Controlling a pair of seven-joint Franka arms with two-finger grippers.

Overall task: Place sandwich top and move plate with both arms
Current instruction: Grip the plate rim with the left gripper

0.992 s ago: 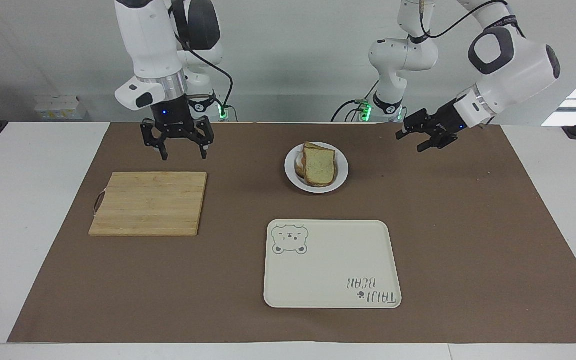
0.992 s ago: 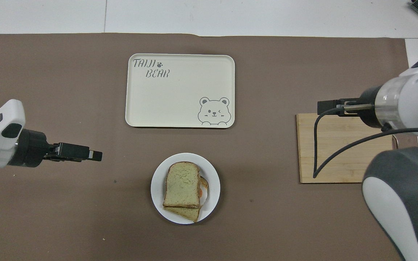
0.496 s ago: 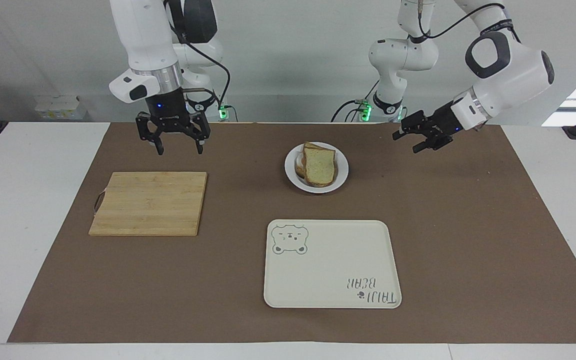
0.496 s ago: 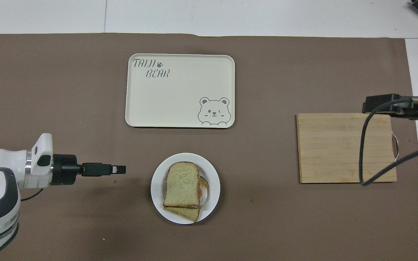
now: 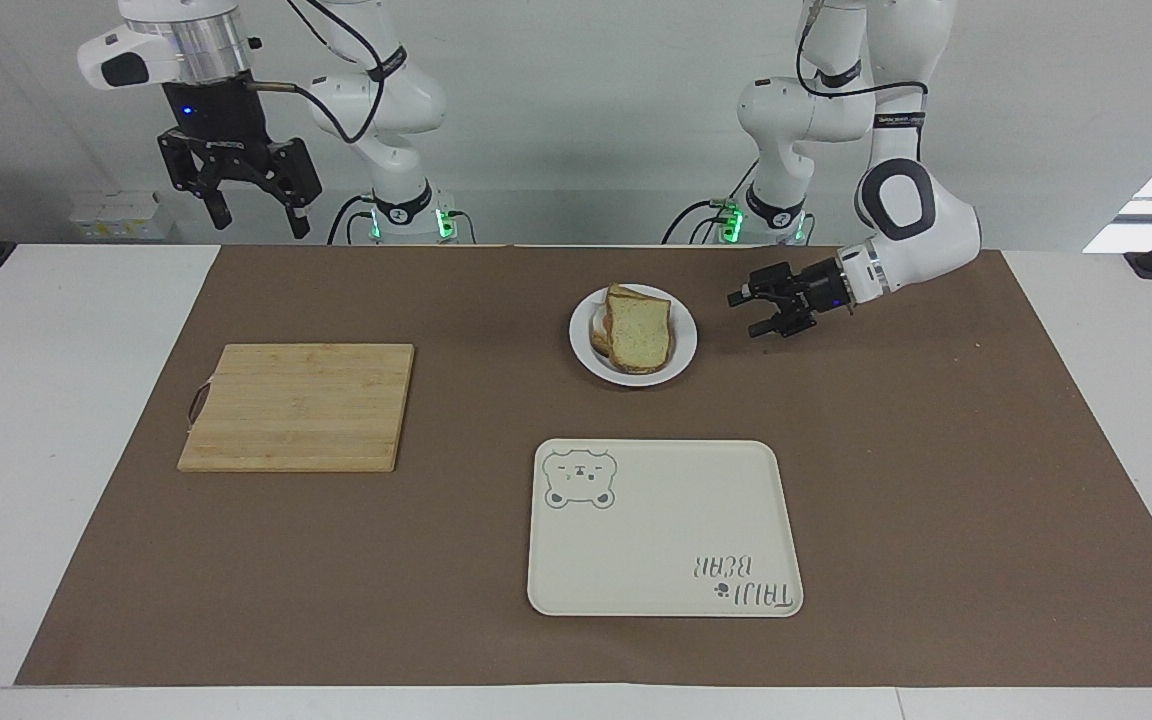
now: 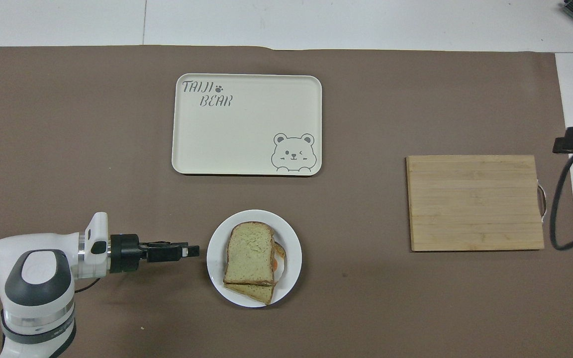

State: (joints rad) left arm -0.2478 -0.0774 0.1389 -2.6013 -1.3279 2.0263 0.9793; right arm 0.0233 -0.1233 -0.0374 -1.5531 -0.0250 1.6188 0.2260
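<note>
The sandwich top (image 5: 639, 333) lies on a second slice on the small white plate (image 5: 582, 352), with a bit of egg showing at its side in the overhead view (image 6: 279, 254). The sandwich top (image 6: 249, 252) and the plate (image 6: 214, 263) sit midway along the table, nearer to the robots than the tray. My left gripper (image 5: 748, 313) is open, low and level, just beside the plate's rim toward the left arm's end; it also shows in the overhead view (image 6: 193, 250). My right gripper (image 5: 254, 212) is open, empty and raised high by the right arm's end.
A cream rectangular tray (image 5: 666, 590) with a bear drawing lies farther from the robots than the plate. A wooden cutting board (image 5: 299, 406) with a handle lies toward the right arm's end. A brown mat (image 5: 936, 480) covers the table.
My left gripper has come down and moved in toward the plate's rim. My right gripper has risen and swung away from over the cutting board. Plate and sandwich have not moved.
</note>
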